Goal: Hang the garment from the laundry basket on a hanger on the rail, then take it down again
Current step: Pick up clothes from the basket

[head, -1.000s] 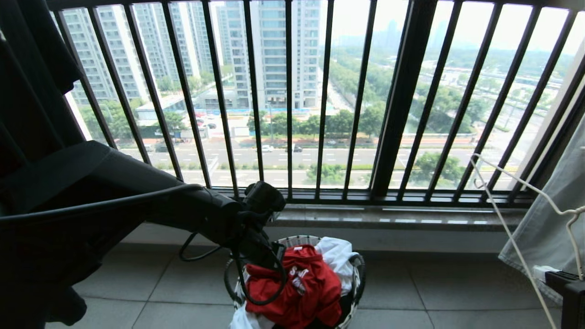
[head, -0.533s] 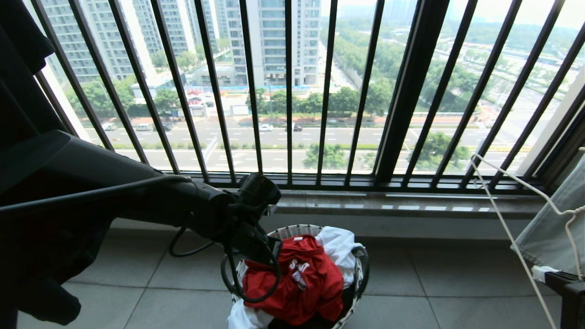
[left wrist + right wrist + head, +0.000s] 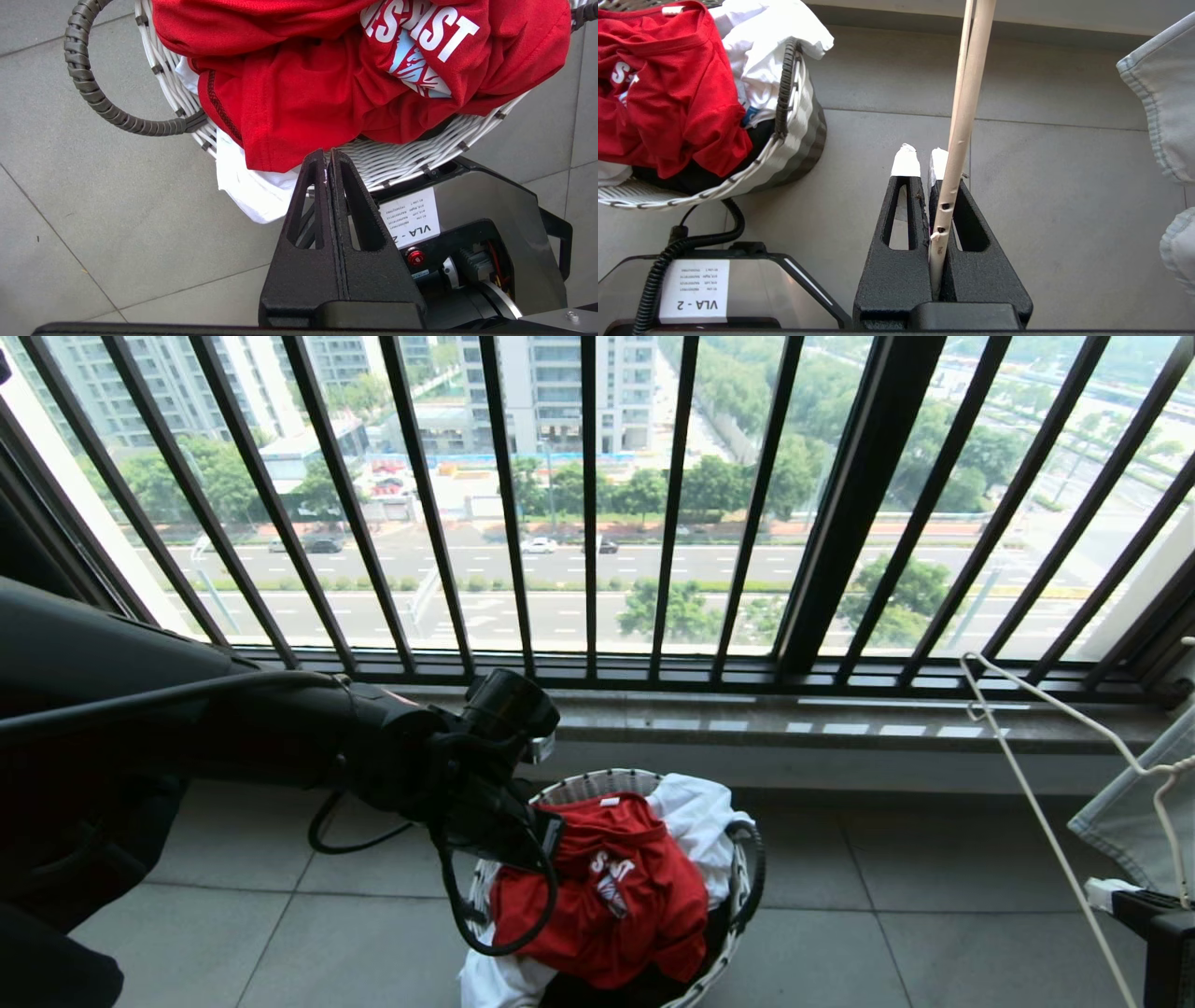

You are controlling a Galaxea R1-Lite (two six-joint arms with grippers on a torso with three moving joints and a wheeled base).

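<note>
setting: balcony with grey floor tiles (image 3: pixel 840 943), black vertical-barred railing (image 3: pixel 590 523) and stone sill; street and tower blocks beyond.
basket: small round woven laundry basket with white rim (image 3: pixel 597 782) and dark inside, on the tiles just below the sill.
garment: red short-sleeved t-shirt with white-and-blue chest print (image 3: pixel 607 887), crumpled on top of the basket load, one fold spilling over the near rim; white garment (image 3: pixel 695 826) bunched beside and under it.
left gripper (image 3: pixel 329 161): fingers pressed flat together, nothing between them; tips at the basket's near rim, close by the overhanging red hem; touching or not, cannot tell.
right gripper (image 3: pixel 920 161): white-tipped fingers closed on the thin cream-white wire hanger (image 3: pixel 964 112), low at the robot's right, well apart from the basket.
handling, judged: light, soft, limp knit; no stiffness, likely to sag and drape from any pinch point; low slip risk against the pads, not fragile.
grip site, judged: a raised ridge of red cloth near the collar and its small white neck label (image 3: pixel 609 800), so neck opening hangs free for the hanger.
hazard, judged: white garment could get caught in the same pinch; fingers need to open first.
</note>
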